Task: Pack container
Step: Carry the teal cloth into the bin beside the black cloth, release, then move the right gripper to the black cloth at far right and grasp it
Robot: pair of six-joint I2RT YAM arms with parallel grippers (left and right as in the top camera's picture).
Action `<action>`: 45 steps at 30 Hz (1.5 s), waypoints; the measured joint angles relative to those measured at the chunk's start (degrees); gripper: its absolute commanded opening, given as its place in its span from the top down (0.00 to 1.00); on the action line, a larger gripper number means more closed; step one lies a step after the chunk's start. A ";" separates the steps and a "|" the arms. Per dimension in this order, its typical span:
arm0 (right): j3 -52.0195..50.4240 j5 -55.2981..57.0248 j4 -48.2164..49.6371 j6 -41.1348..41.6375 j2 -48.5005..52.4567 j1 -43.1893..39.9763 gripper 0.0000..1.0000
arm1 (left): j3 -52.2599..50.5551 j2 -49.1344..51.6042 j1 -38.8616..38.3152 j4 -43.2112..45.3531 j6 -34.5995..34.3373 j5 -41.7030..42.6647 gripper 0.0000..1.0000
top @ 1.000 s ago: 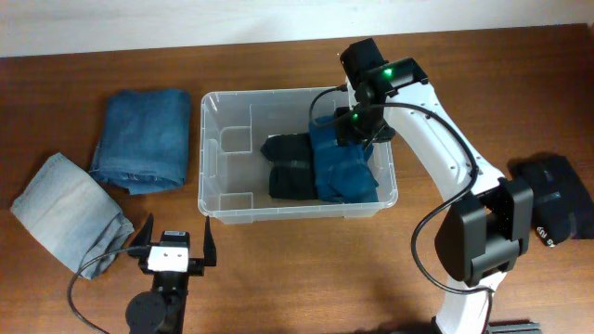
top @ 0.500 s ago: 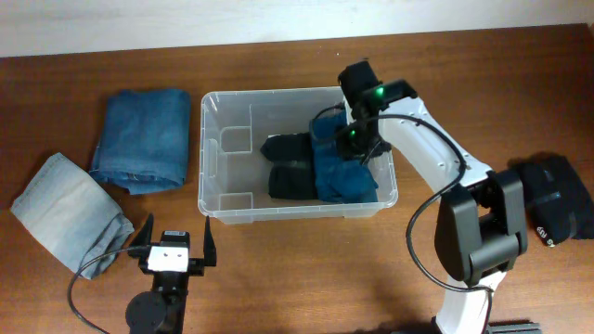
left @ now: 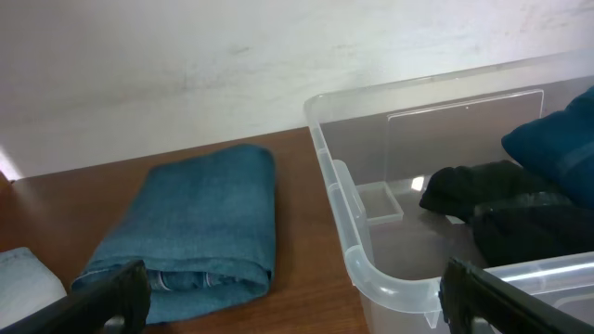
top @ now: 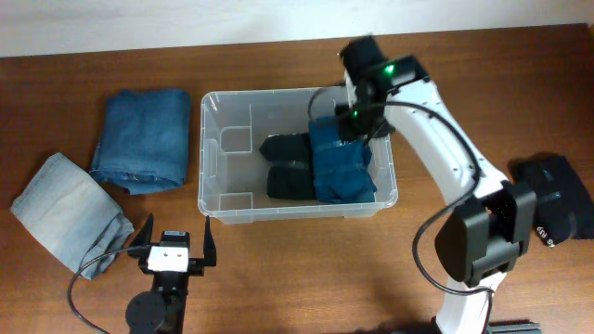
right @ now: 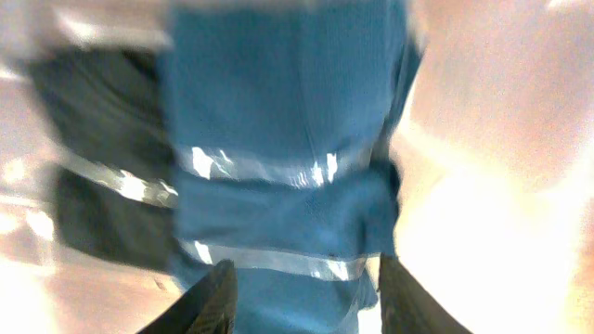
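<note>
The container (top: 206, 158) is a clear bin in the middle of the table. It holds a folded dark blue garment (top: 342, 172) at its right end and a black garment (top: 290, 167) beside it. My right gripper (top: 357, 116) hangs open over the far end of the blue garment (right: 288, 111), its fingers (right: 311, 301) apart and empty. My left gripper (top: 174, 243) is open and empty near the front edge, pointing at the container's left corner (left: 357, 250), fingers (left: 292, 301) wide apart.
Folded blue jeans (top: 144, 137) lie left of the container, also in the left wrist view (left: 200, 223). A light grey-blue folded garment (top: 65, 213) lies at the far left. A black item (top: 557, 199) sits at the right edge.
My right gripper dipped toward the blue garment in the container, then drew back up toward the far rim. The left arm has not moved.
</note>
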 measured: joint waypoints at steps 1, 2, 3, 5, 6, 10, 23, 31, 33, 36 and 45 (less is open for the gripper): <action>2.14 -0.02 -1.53 -0.02 -0.02 -0.11 0.56 | 0.00 0.00 0.00 0.04 0.00 -0.02 0.01; 6.14 -0.11 -4.11 -0.04 -0.28 -0.39 0.56 | 0.00 0.02 0.02 0.02 0.00 0.00 0.00; 9.07 -0.22 -6.10 -0.09 -0.55 -0.85 0.56 | 0.00 0.02 0.00 0.02 0.00 -0.02 0.01; 13.09 -0.44 -9.57 -0.07 -0.79 -2.75 0.56 | 0.00 0.02 0.00 0.02 0.00 -0.02 0.01; 14.53 -0.59 -10.82 -0.09 -0.98 -4.26 0.56 | 0.00 0.00 0.00 0.02 0.00 -0.02 0.01; 16.81 -0.74 -16.85 -0.04 -1.20 -18.78 0.57 | 0.00 0.00 0.00 0.02 0.00 -0.02 0.01; 16.81 -0.52 -19.78 1.92 -1.20 -55.41 0.52 | 0.00 0.00 0.00 0.02 0.00 -0.02 0.01; 16.74 -0.52 -20.37 2.14 -1.18 -68.70 0.52 | 0.00 0.00 0.00 0.02 0.00 -0.02 0.01; 15.85 -0.55 -19.76 2.16 -1.18 -70.49 0.51 | 0.00 0.00 0.00 0.02 0.00 -0.02 0.00; 12.61 -0.55 -18.14 2.80 -1.16 -72.83 0.51 | 0.00 0.00 0.00 0.02 0.00 -0.02 0.00; -3.61 -1.01 -7.63 3.41 -0.96 -74.69 0.20 | 0.00 0.00 0.00 0.02 0.00 -0.02 0.00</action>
